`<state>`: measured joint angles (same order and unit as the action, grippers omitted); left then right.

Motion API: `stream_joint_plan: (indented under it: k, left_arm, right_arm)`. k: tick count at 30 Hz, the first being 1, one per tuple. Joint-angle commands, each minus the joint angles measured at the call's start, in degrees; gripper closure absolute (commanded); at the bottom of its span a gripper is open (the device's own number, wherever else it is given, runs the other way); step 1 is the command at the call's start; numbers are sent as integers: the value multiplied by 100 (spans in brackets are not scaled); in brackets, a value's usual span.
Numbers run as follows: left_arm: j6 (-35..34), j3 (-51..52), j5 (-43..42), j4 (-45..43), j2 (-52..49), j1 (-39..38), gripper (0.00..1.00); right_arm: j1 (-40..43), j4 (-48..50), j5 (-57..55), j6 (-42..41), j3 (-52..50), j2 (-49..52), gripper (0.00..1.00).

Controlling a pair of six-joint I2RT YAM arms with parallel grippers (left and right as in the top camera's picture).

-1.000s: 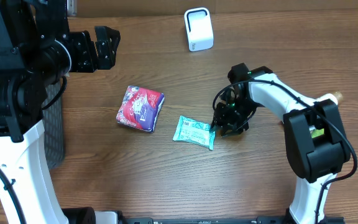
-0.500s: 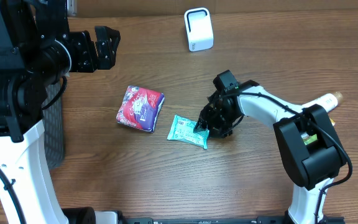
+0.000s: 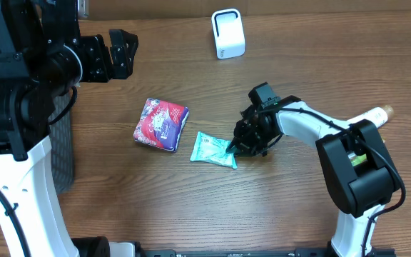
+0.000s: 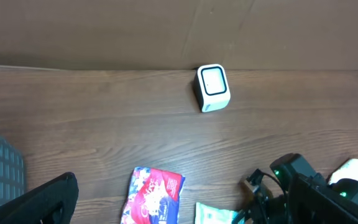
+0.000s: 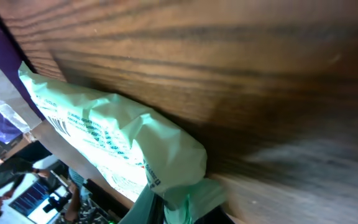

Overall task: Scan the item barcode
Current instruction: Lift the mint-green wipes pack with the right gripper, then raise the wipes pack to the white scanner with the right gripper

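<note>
The item, a teal packet (image 3: 211,150), lies flat on the wooden table (image 3: 312,64) near the middle. My right gripper (image 3: 234,148) sits low at the packet's right end and is shut on its edge. In the right wrist view the crumpled teal packet (image 5: 114,146) fills the left side, a barcode (image 5: 58,126) shows on it, and its end is pinched between my fingers at the bottom. The white barcode scanner (image 3: 227,33) stands at the back centre. My left gripper (image 3: 123,54) hangs open high at the left, far from the packet.
A red and purple snack packet (image 3: 161,123) lies just left of the teal one. A dark mesh bin (image 3: 63,143) stands on the table's left side. In the left wrist view the scanner (image 4: 212,87) is upright near the cardboard back wall (image 4: 166,31).
My right gripper slid left, nudging the teal packet a little leftward, and its jaws closed on the packet's right end. The left arm stayed still.
</note>
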<state>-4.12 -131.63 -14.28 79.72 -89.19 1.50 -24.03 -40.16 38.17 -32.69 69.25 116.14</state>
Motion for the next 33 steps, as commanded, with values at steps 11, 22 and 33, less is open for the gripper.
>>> stream_joint_plan:
  k: [11,22,33]
  left_arm:
    - [92,-57,11,-20,-48,-4,0]
    - [92,-57,11,-20,-48,-2,0]
    - [92,-57,11,-20,-48,-2,1]
  right_arm:
    - [719,-584,249,2538,525,-1775,96]
    - [1128,-627,391,2673,564,-2734,96]
    - [741,-72,-3281,1821,564,-2752,96]
